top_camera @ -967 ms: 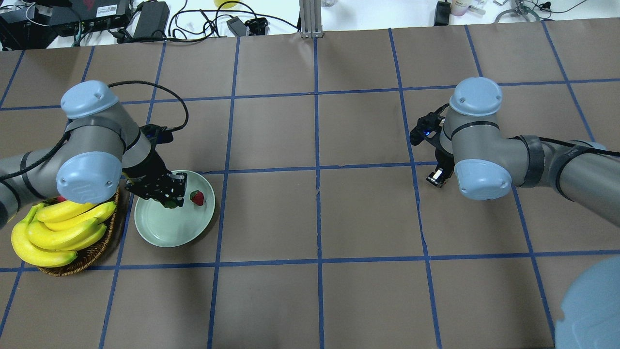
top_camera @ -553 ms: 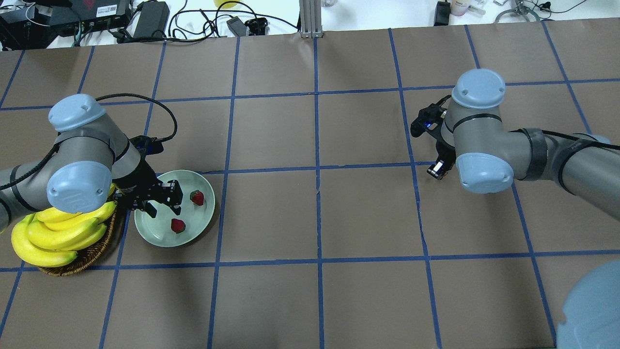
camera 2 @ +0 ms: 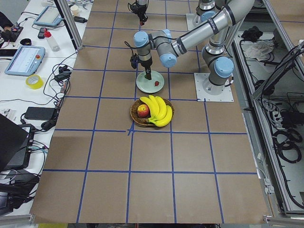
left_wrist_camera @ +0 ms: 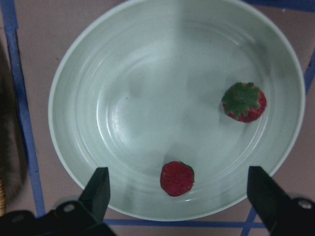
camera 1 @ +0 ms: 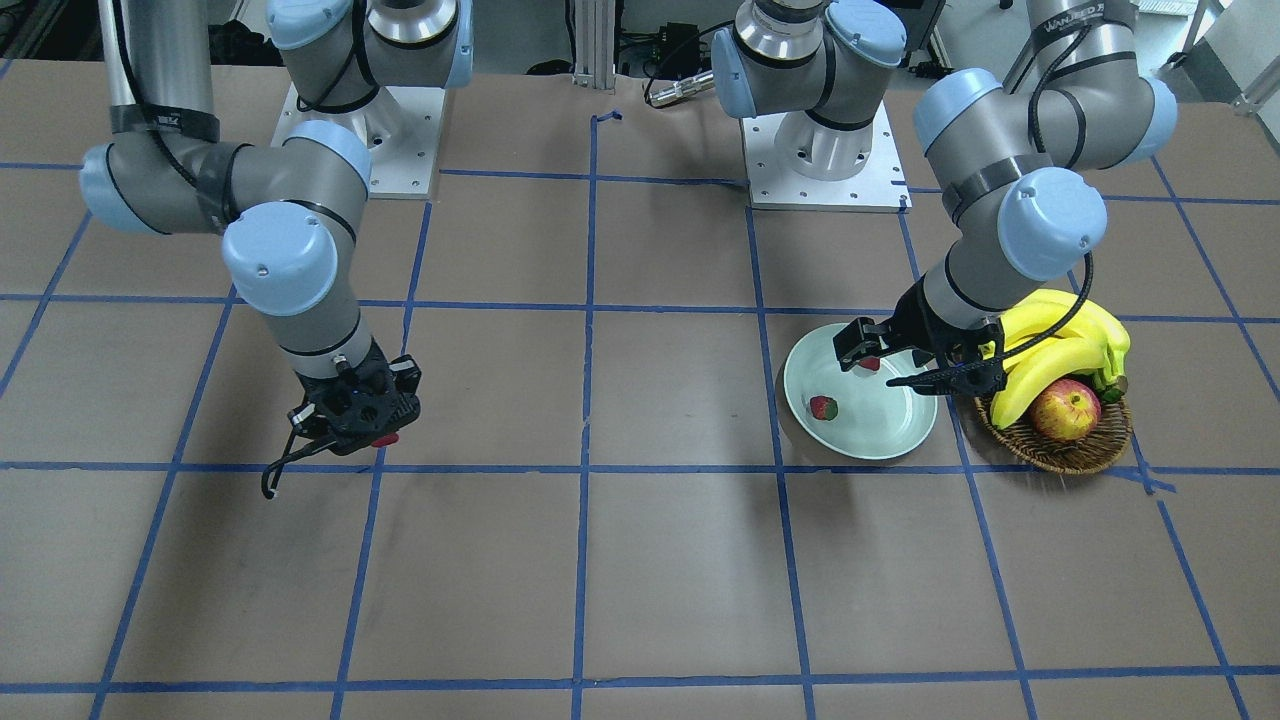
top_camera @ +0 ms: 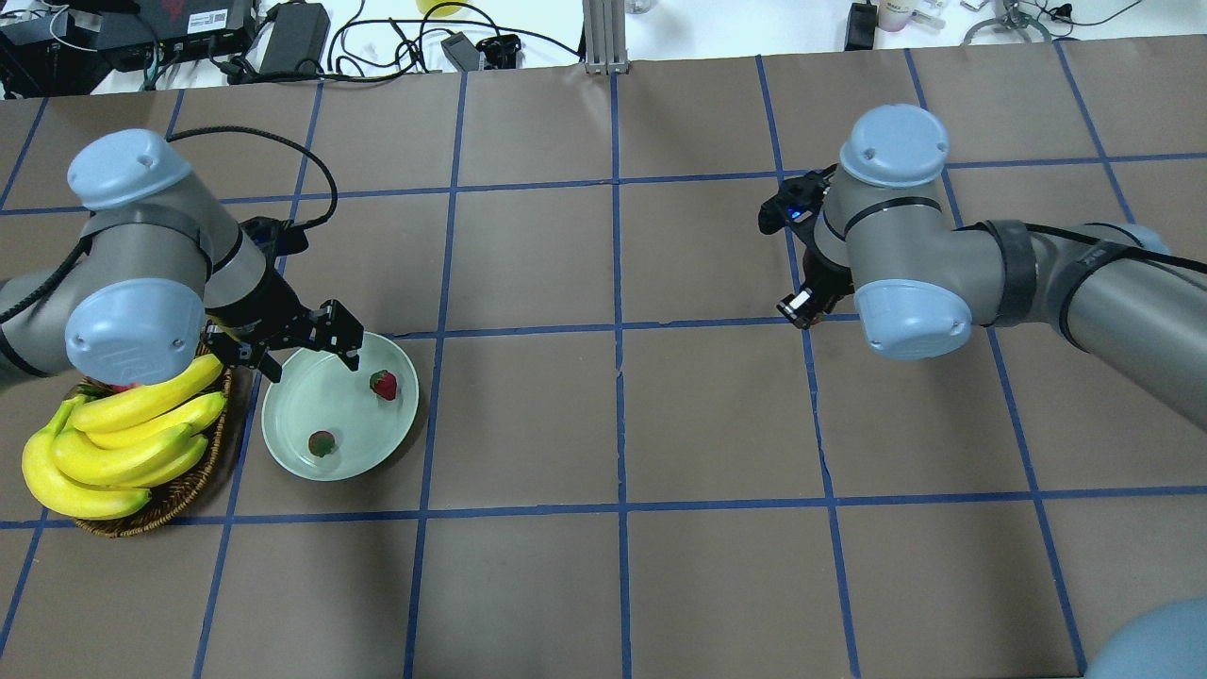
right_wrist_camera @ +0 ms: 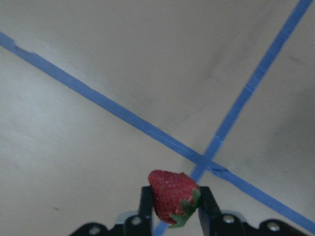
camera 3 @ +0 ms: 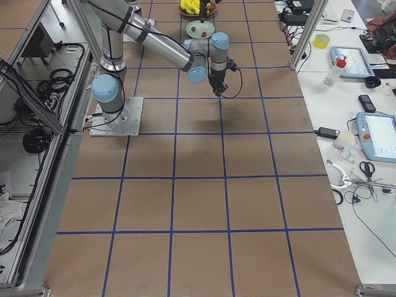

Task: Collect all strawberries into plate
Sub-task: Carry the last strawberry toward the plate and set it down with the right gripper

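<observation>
The pale green plate (top_camera: 306, 401) holds two strawberries, one (top_camera: 383, 384) at its right and one (top_camera: 322, 442) near its front rim. Both show in the left wrist view (left_wrist_camera: 244, 102) (left_wrist_camera: 177, 178) on the plate (left_wrist_camera: 147, 98). My left gripper (top_camera: 313, 354) is open and empty above the plate's back-left rim. My right gripper (right_wrist_camera: 172, 201) is shut on the third strawberry (right_wrist_camera: 171, 193) and holds it above the table over a blue tape crossing, far right of the plate. In the front view this gripper (camera 1: 362, 428) hangs left of centre.
A wicker basket (camera 1: 1060, 455) with bananas (top_camera: 113, 443) and a red-yellow apple (camera 1: 1066, 412) stands right beside the plate, under my left arm. Blue tape lines grid the brown table. Cables and boxes lie beyond the far edge.
My left gripper opened and dropped a strawberry into the plate, then drew back and up; the berry rolled toward the front rim. My right gripper moved left and away with its strawberry.
</observation>
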Robot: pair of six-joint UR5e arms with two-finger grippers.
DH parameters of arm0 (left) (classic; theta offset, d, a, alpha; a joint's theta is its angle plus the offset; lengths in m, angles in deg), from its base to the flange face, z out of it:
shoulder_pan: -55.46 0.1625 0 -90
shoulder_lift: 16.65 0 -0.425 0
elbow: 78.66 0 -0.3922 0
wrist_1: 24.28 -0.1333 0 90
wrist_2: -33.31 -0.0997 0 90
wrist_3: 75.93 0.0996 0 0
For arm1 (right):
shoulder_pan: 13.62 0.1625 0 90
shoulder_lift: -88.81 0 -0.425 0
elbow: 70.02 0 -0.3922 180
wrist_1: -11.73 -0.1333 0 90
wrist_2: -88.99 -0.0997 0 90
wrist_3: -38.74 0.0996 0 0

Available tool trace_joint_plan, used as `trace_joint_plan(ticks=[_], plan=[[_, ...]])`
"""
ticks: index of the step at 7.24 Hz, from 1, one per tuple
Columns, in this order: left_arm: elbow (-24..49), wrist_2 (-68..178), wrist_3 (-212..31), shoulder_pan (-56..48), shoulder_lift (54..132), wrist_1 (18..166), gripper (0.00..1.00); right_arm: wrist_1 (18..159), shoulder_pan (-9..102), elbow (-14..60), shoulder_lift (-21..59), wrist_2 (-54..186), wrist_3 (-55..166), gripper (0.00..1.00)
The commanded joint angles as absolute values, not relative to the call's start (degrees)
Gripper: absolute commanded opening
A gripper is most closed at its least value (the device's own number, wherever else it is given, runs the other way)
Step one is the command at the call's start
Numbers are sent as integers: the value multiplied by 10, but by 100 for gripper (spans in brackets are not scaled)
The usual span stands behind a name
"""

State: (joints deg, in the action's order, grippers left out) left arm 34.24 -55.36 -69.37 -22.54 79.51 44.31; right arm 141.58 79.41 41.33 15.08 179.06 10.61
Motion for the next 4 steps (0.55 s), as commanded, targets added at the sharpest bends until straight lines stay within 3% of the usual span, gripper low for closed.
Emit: trace_joint_plan(ticks=[1,4], plan=[[293,-552,-742,-279,782,465,100,1362,879,352,157,1743,286,0],[293,-550,-773,-308,782,465,100,1386,961,330,194,1672,443,0]])
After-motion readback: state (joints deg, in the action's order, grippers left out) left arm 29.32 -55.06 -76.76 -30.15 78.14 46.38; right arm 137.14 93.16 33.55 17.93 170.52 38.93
